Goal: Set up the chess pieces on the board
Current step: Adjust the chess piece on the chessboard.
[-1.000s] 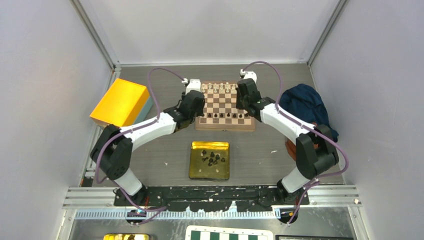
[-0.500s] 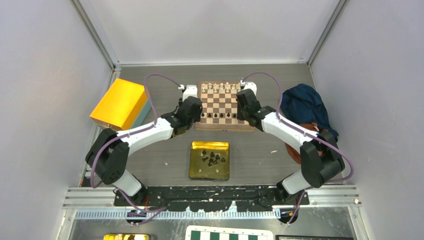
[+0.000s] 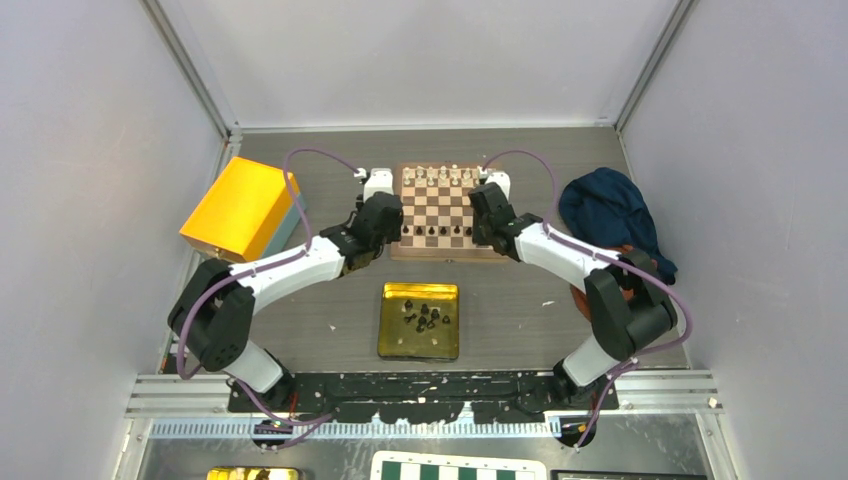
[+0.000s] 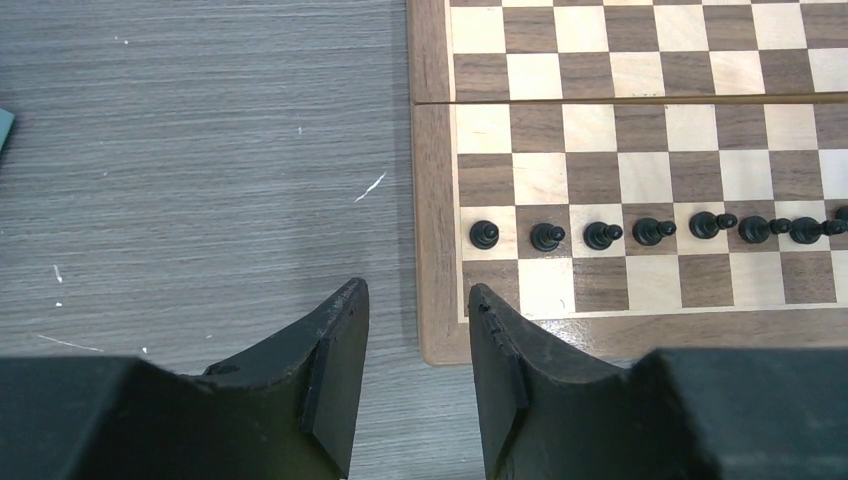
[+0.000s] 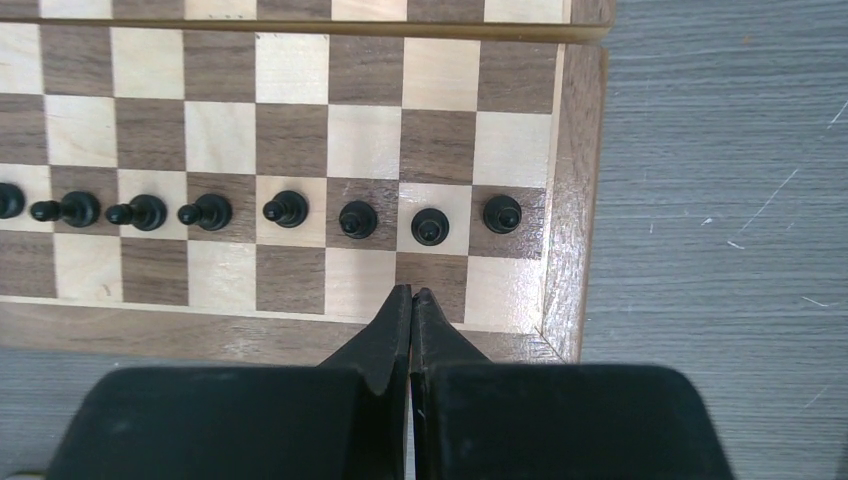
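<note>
The board (image 3: 447, 212) is seen at the far middle of the table (image 3: 510, 300), between the two wrists. A row of black pawns (image 5: 285, 209) is lined up on the second rank from its near edge, one to a square. Cream-white pieces (image 3: 440, 176) are ranged along its far edge. More black chess pieces (image 3: 422, 316) are heaped in a gold tray (image 3: 395, 340), which is set near the board on its near side.

The left gripper (image 4: 415, 295) is held with its fingers spread and nothing between them, above the board's near left corner and the bare table beside it. The right gripper (image 5: 411, 295) is pressed together with nothing pinched. Its tips are poised over the nearest rank, just short of the pawn row.

A yellow box (image 3: 240, 205) is seen at the left and a dark blue cloth (image 3: 605, 210) at the right.
</note>
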Controlling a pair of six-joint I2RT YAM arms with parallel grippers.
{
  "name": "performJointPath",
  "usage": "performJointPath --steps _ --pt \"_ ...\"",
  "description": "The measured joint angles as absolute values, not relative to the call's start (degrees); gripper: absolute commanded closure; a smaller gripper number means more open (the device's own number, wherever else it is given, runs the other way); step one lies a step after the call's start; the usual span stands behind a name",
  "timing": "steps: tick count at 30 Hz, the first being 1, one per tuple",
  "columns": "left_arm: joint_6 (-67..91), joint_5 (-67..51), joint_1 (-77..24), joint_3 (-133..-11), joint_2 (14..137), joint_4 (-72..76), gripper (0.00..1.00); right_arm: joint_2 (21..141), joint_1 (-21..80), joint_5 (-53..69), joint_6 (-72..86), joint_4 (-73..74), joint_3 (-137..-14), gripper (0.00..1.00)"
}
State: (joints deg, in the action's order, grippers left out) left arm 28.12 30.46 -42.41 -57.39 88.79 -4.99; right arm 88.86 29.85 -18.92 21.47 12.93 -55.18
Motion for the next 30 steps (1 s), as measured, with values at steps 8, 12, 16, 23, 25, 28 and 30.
performJointPath --steps 8,12,16,23,25,28,30 --pt "28.12 30.48 -42.41 -57.39 88.79 -4.16 0.57 91.57 29.04 -18.65 21.71 11.57 -54.92 0.99" --pt "28.12 30.48 -42.41 -57.39 88.79 -3.64 0.58 92.29 28.49 -18.33 21.85 10.83 -54.92 0.99" --pt "28.1 30.55 -42.41 -57.39 88.79 -3.42 0.58 93.49 27.99 -17.91 21.87 10.44 -54.92 0.99" --pt "28.1 30.7 -42.41 -57.39 88.79 -3.27 0.58 94.54 27.62 -17.21 21.85 10.26 -54.92 0.99" --pt "28.1 30.83 -42.41 -57.39 88.79 -3.27 0.58 94.54 27.55 -17.02 21.85 10.26 -54.92 0.99" --pt "28.08 30.89 -42.44 -57.39 88.79 -3.25 0.58 94.56 27.46 -16.82 21.82 10.24 -54.92 0.99" --pt "28.08 30.96 -42.44 -57.39 88.79 -3.25 0.58 94.61 27.35 -16.78 21.82 10.22 -54.92 0.99"
